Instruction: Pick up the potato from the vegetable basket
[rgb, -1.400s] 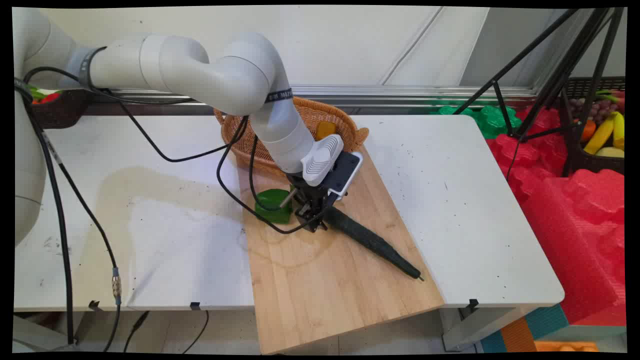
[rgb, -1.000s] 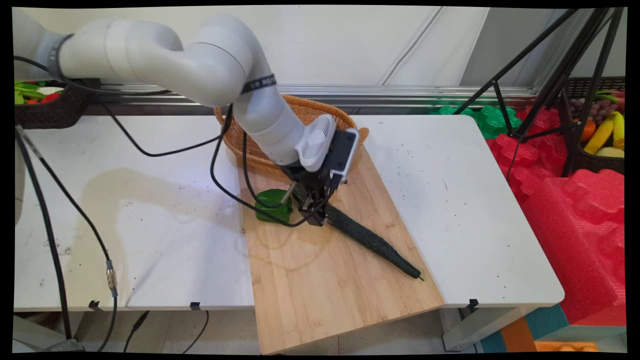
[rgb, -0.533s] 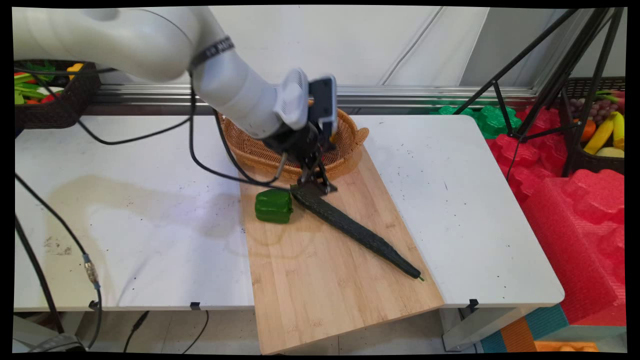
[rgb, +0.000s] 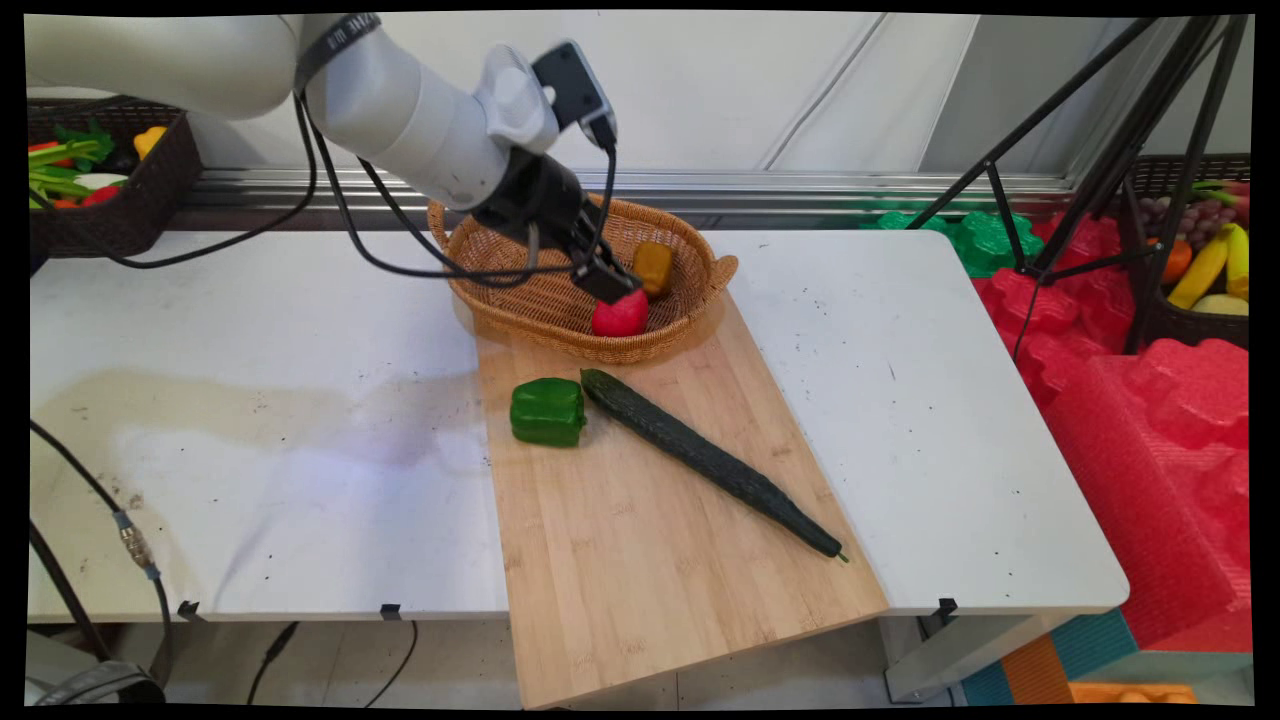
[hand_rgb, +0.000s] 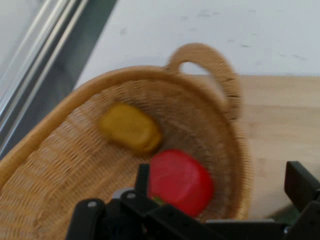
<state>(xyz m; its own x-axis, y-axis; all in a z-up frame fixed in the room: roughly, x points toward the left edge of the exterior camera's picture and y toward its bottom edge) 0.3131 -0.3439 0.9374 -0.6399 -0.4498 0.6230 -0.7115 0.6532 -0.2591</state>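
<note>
The pincer (rgb: 607, 283) hangs tilted over the wicker basket (rgb: 500, 290), its fingers spread wide and empty, just above a red pepper (rgb: 621, 314) inside. A yellow pepper (rgb: 653, 266) lies beside the red one. Before the basket, a cucumber (rgb: 710, 462) lies slantwise on the wooden board (rgb: 640, 580), its blunt end near a green pepper (rgb: 547, 411).

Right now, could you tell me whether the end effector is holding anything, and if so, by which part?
Nothing is held. The end effector is open above the wicker basket, just over the red pepper lying inside.
</note>
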